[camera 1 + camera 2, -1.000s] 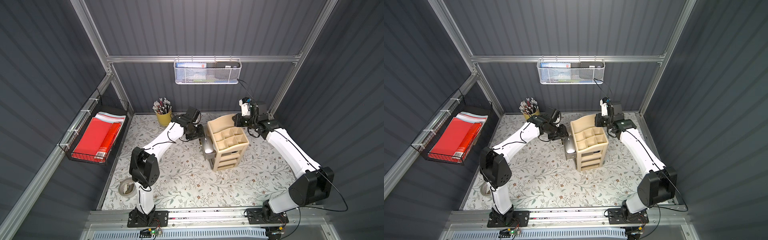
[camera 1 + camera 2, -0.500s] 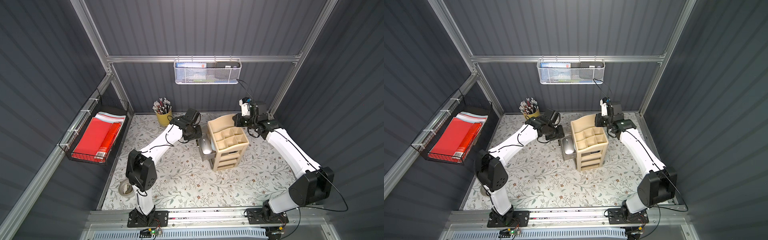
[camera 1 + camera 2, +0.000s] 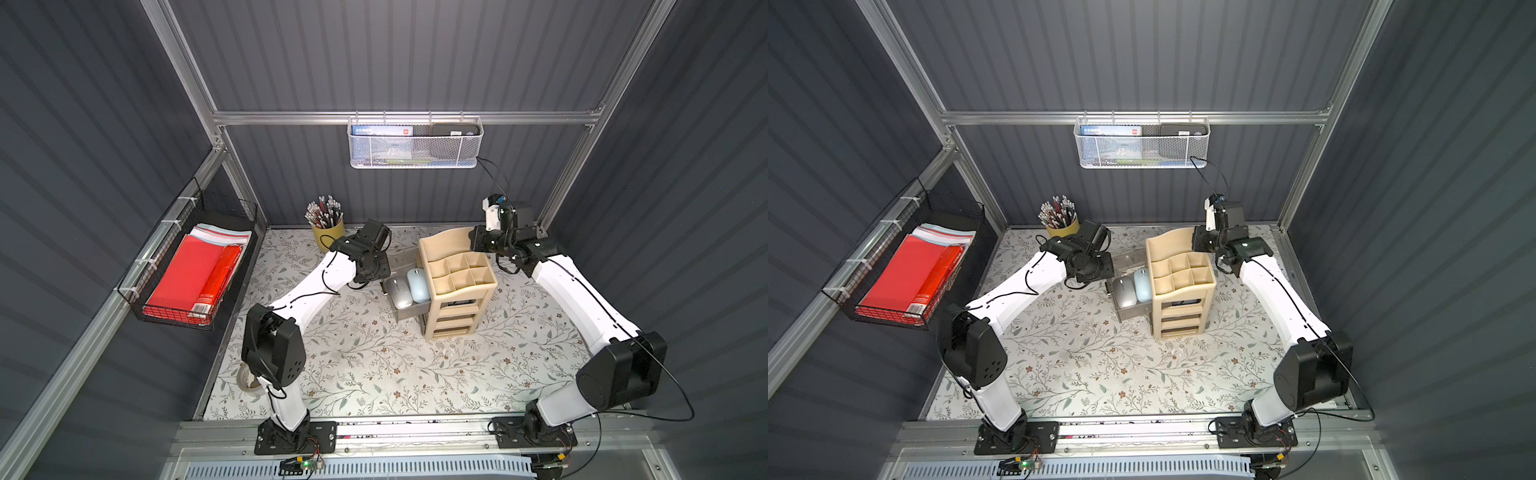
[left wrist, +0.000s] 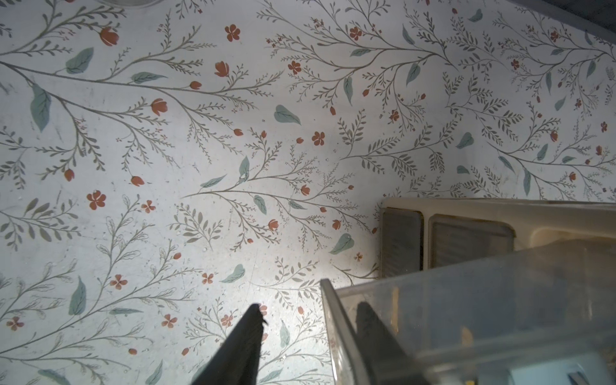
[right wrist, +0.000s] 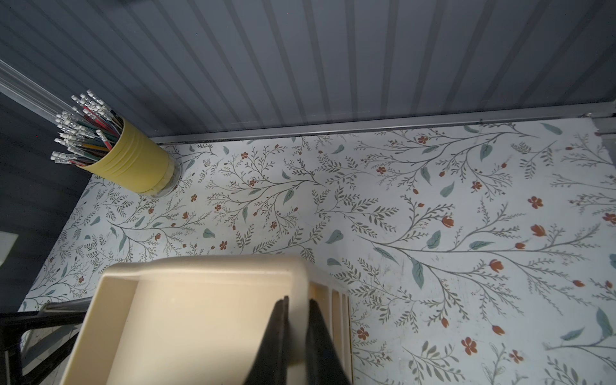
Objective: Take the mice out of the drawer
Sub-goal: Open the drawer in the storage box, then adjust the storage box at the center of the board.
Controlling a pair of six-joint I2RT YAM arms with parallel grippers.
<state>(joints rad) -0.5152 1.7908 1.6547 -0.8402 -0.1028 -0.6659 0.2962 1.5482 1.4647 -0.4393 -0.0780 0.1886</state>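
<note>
- Both top views: the organizer [image 3: 457, 286] stands toward 12 o'clock on the table [image 3: 374, 365]. Its clear drawer [image 3: 405, 309] sticks out toward 9 o'clock, so its contents can be reached from above.
- The drawer holds the silver mouse [image 3: 398, 287] and the pale blue mouse [image 3: 418, 284], which lie side by side. The blue one is at 3 o'clock of the silver one, just beside the organizer.
- A dark shape [image 3: 461, 302] shows through the organizer's upper side opening. It may be another mouse, but I cannot tell. No mouse is on the table, so the task looks barely started.
- The left arm [image 3: 365, 253] hangs at the drawer's 11 o'clock end, and the right arm [image 3: 498, 245] is at the organizer's 1 o'clock corner.
- The organizer's top cells look empty. The pencil cup [image 3: 328, 235] at 11 o'clock is full.
- Left wrist view: the left jaws are apart and hold nothing. They straddle the drawer's end wall, with one finger [image 4: 246, 346] outside over the table and the other inside. A pale blue patch inside the drawer is probably the blue mouse.
- Right wrist view: the right jaws are closed on the organizer's wall. This is likely to keep the unit from sliding while the drawer is worked. The pencil cup is well apart from them.
</note>
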